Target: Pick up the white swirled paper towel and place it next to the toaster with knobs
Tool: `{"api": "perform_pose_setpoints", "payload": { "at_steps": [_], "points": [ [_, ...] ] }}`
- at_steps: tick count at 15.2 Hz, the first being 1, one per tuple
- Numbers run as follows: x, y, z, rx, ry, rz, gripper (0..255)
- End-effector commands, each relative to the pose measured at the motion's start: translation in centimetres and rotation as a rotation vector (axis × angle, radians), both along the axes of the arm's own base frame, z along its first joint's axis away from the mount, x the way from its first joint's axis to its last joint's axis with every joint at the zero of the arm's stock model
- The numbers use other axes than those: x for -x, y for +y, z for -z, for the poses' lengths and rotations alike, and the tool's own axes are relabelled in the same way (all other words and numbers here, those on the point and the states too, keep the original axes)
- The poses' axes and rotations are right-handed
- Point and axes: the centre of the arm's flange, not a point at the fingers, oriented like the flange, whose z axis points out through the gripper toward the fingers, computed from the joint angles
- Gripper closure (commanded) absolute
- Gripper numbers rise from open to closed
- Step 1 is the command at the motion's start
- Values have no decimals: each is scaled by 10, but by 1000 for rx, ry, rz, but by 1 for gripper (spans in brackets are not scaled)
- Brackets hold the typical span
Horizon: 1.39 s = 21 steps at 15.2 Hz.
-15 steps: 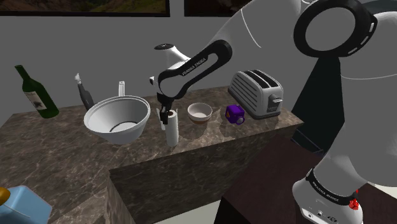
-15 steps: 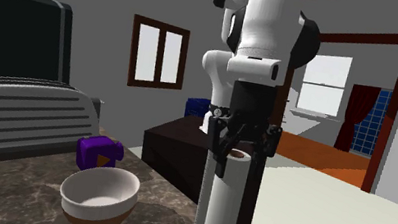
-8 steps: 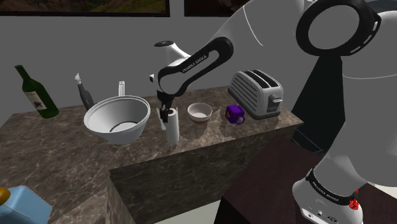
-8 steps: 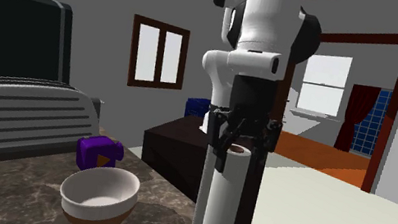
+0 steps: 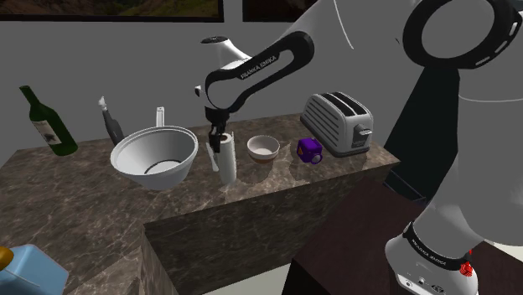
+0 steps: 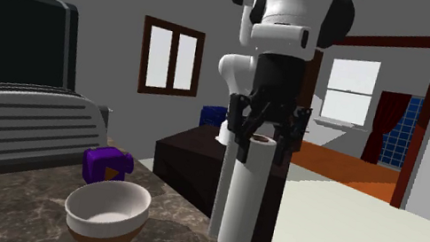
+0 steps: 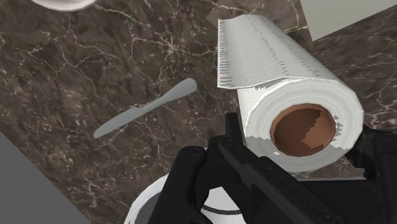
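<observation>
One step looks done: the end effector point(image 6: 264, 146) clasps the paper towel roll point(image 6: 248, 202), which hangs beneath it, seemingly just off the tabletop point(image 5: 100, 201). Carrying it beside the toaster point(image 5: 338, 121), well apart, is left.

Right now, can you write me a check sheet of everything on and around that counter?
Surface: dark marbled stone counter.
Job's things: white paper towel roll, upright, clasped at its top; silver slotted toaster, apart from it.
Clutter: small white bowl, purple block, big pale bowl, green glass bottle, grey knife.
Gripper: black two-finger gripper shut on the roll.
Cables: nothing seen.
Surroundings: grey wall, brown-framed window.
</observation>
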Motion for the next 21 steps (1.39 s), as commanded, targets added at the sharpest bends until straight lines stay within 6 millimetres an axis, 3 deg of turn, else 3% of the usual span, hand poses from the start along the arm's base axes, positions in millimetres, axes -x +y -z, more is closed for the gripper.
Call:
{"api": "perform_pose_setpoints", "payload": {
  "at_steps": [1,21],
  "points": [
    [1,0,-12,0,0,0,255],
    [1,0,-117,0,0,0,255]
  ]
}}
